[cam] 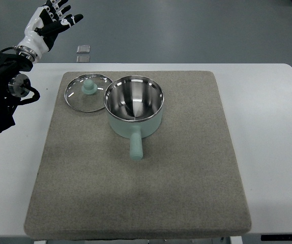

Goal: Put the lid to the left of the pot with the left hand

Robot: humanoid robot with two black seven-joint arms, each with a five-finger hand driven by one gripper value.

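Closest to the robot's side, the white worktop (pixel 273 152) carries a large grey felt mat (pixel 136 193) that covers most of its middle; the near half of the mat is bare. Further in, the pale green pot (pixel 135 107) stands upright on the mat, its shiny steel inside open to view and its stubby green handle (pixel 136 146) pointing back toward the near edge. Just left of the pot, the glass lid (pixel 87 92) lies flat on the mat, green knob (pixel 89 86) up; its metal rim touches or slips just under the pot's rim on the right side, I can't tell which from here.

At the left edge the dark left arm (pixel 1 96) comes in over the worktop, with cables and a round joint showing. It runs up and away to the left robot hand (pixel 52 20), white and black, which hangs raised beyond the far edge of the worktop, well apart from the lid. Its fingers (pixel 64 11) are spread wide and hold nothing.

Beyond the worktop lies grey floor (pixel 186 30), with two small pale square tiles (pixel 83 49) set on it near the far edge.
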